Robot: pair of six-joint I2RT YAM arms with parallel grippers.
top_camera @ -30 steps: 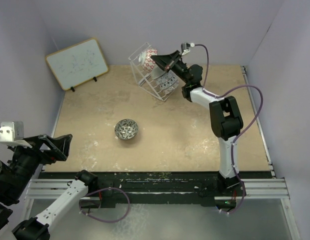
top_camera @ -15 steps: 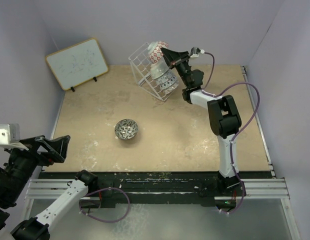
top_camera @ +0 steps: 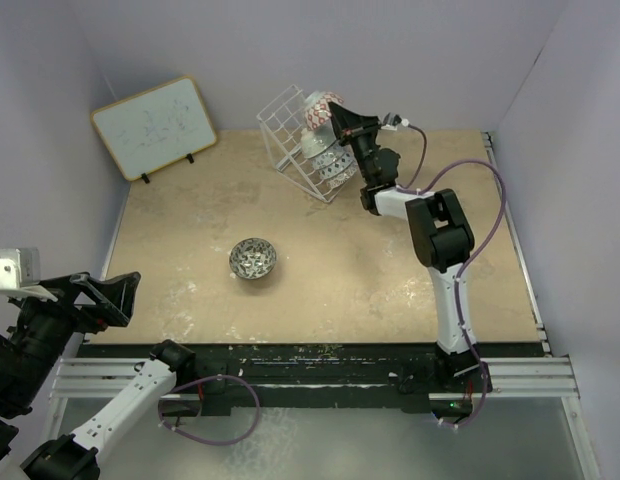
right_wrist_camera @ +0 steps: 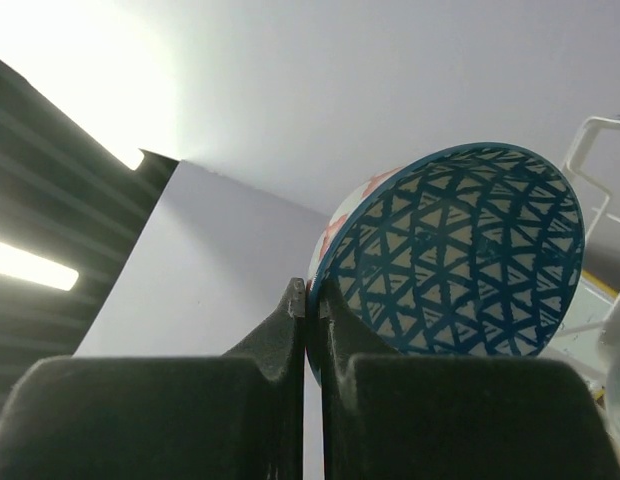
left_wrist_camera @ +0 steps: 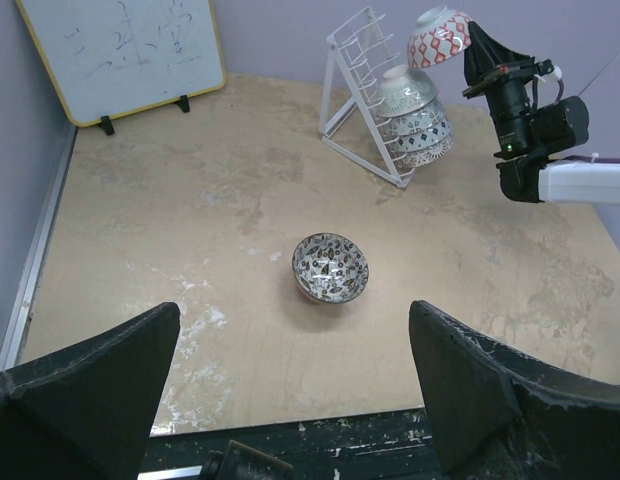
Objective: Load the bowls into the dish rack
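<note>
My right gripper is shut on the rim of the red-pink bowl and holds it above the top of the white wire dish rack. In the right wrist view the bowl's blue triangle-patterned inside faces the camera, its rim pinched at my gripper. Three bowls sit stacked in the rack. The grey-silver bowl stands upright on the table's middle, also in the left wrist view. My left gripper is open and empty, high over the near left edge.
A wood-framed whiteboard leans at the back left. Purple walls close in the table on three sides. A black rail runs along the near edge by the arm bases.
My right gripper has moved the red-pink bowl slightly right at the rack's top, tilting it. The left arm has barely shifted.
</note>
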